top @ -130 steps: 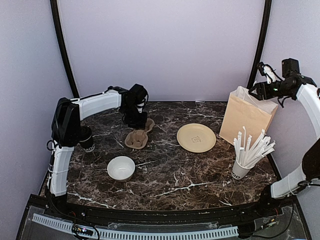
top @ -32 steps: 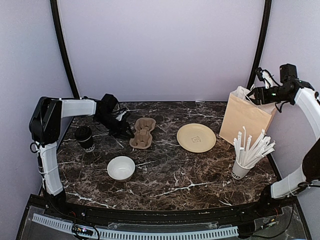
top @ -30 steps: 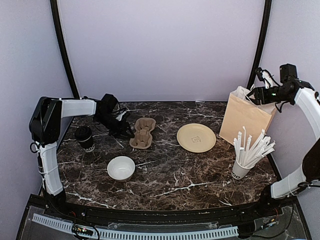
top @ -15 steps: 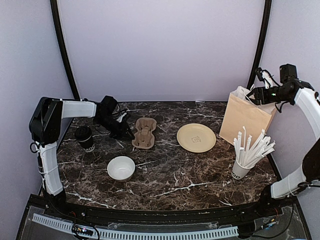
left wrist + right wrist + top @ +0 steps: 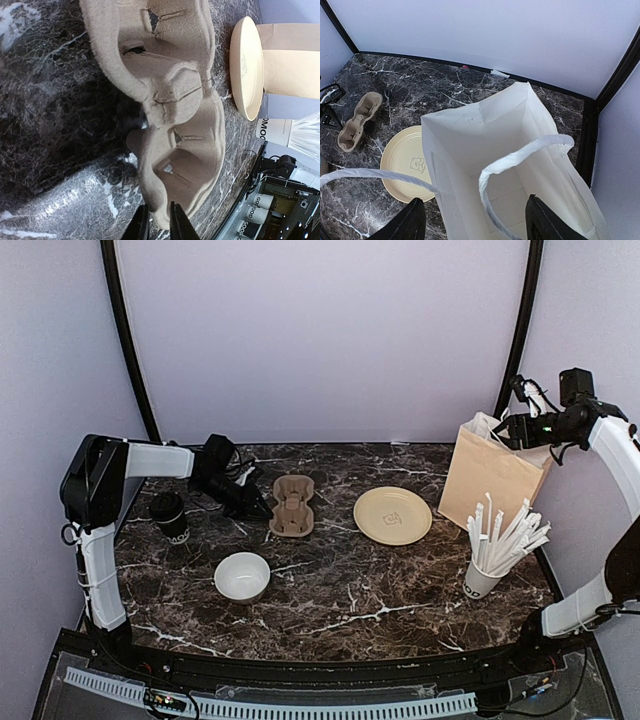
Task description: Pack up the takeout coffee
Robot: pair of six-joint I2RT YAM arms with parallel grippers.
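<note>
The takeout coffee, a small black lidded cup with white markings, stands at the table's left edge. It is left of my left gripper and apart from it. My left gripper lies low on the table, and its jaws are slightly open against the left edge of the brown pulp cup carrier. The carrier lies flat with its empty wells up. My right gripper hangs open and empty over the open mouth of the paper bag. The bag looks empty inside, and its white handles stand up.
A cream plate lies between the carrier and the bag. A wide white bowl sits at the front left. A white cup of white straws stands in front of the bag. Walls close in on the left, back and right.
The carrier was tilted up under the left gripper 4.3 s ago and now lies flat. Over the last second the left gripper has slid it slightly right. The right arm has barely moved.
</note>
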